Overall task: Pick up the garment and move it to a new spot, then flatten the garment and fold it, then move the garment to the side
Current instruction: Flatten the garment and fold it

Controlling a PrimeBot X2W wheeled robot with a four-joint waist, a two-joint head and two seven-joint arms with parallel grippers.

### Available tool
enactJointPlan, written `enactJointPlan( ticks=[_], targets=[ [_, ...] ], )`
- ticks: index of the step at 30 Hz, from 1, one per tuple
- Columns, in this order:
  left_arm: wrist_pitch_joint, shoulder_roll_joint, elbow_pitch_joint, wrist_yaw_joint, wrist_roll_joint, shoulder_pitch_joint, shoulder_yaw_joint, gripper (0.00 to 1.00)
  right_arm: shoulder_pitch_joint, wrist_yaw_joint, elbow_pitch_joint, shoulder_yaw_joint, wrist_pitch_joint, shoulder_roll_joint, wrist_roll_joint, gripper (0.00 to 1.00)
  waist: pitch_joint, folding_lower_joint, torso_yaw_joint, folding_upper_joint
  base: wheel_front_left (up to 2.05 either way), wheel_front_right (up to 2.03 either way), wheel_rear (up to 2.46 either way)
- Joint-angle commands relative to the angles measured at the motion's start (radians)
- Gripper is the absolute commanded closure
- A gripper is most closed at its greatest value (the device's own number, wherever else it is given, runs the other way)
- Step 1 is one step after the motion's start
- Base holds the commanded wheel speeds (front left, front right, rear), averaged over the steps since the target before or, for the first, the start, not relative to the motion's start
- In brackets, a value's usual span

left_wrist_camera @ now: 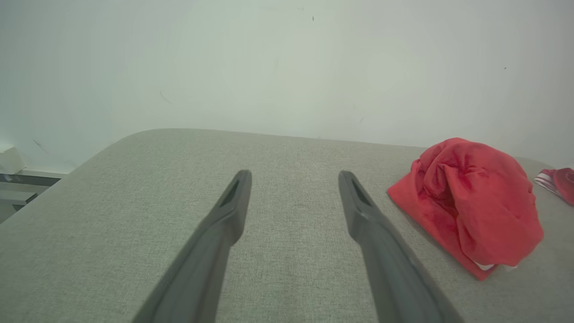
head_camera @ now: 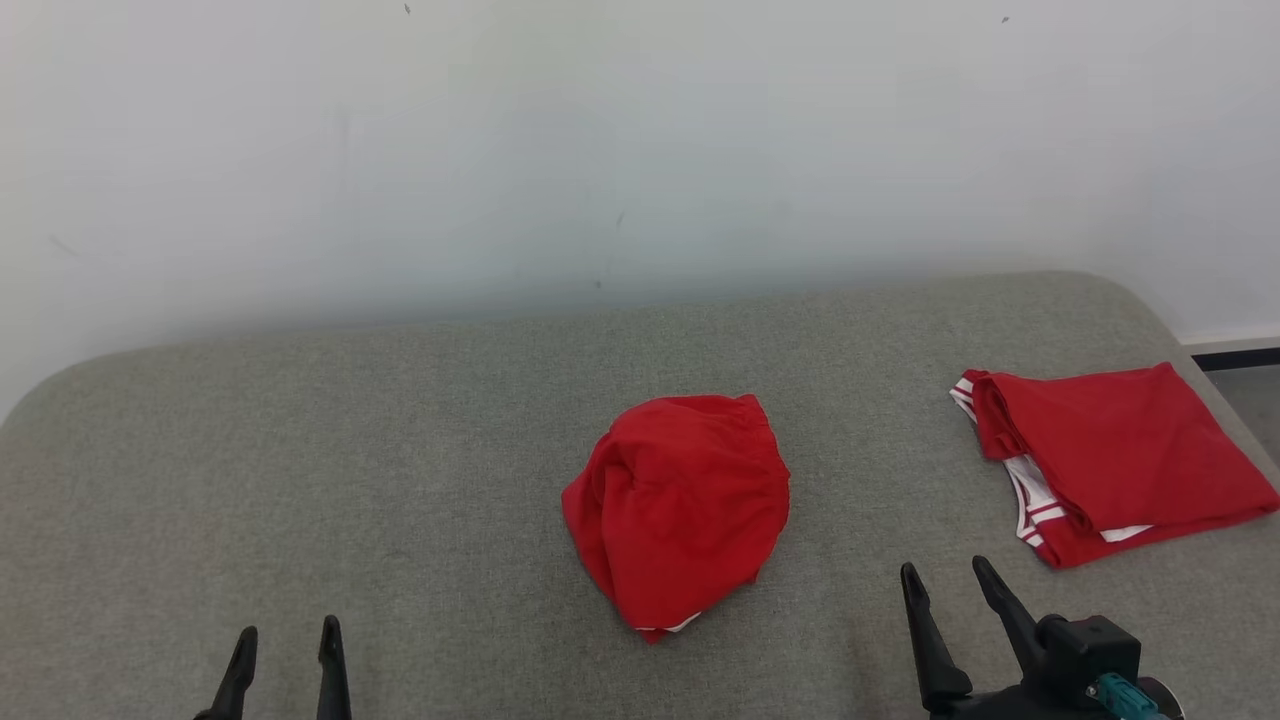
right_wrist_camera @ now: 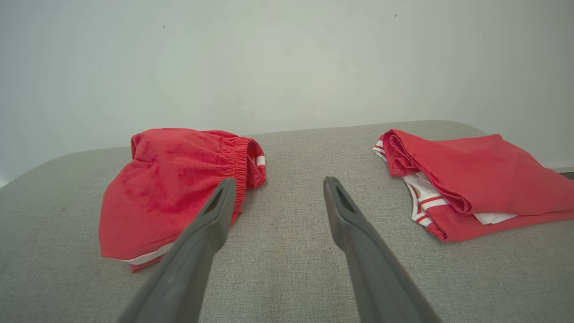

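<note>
A crumpled red garment with an elastic waistband and white trim lies bunched in the middle of the grey padded surface; it also appears as the garment at the right of the left wrist view and the garment at the left of the right wrist view. My left gripper stands open at the lower left, well apart from it. My right gripper is open at the lower right, between the two red pieces, with nothing between its fingers.
A second red garment with white stripes lies folded at the right end of the surface, near its rounded edge. A pale wall rises right behind the surface. Bare surface stretches to the left.
</note>
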Motion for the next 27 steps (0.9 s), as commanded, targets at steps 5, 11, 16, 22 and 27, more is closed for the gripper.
enactJointPlan(
  ticks=[5,11,16,22,27],
  targets=[
    [-0.004,-0.004,-0.001,-0.005,-0.001,0.013,0.005,0.00,0.016,-0.003,-0.002,0.000,-0.003,0.000,0.007,0.00,-0.001,0.0001,0.003,0.0000,0.00,0.00,0.00],
    [-0.004,-0.001,0.000,-0.001,0.005,0.011,0.005,0.00,0.014,-0.003,0.002,-0.001,-0.007,0.000,0.011,0.00,0.000,0.0001,0.009,0.0000,0.00,0.00,0.00],
    [-0.003,0.000,-0.003,0.000,0.006,0.014,-0.001,0.00,0.012,-0.003,0.001,0.006,-0.009,0.000,0.013,0.00,0.005,0.0001,0.012,0.0000,0.00,0.00,0.00],
    [0.022,0.008,0.002,-0.013,0.012,-0.022,-0.024,0.00,-0.004,-0.003,0.002,0.019,-0.011,0.000,0.017,0.00,0.022,0.0001,-0.004,0.0000,0.00,0.00,0.00],
    [0.115,0.016,0.020,-0.056,-0.005,-0.116,-0.065,0.00,-0.014,-0.003,0.003,0.024,-0.011,0.000,0.016,0.00,0.043,0.0001,-0.037,0.0000,0.00,0.00,0.00]
  ],
)
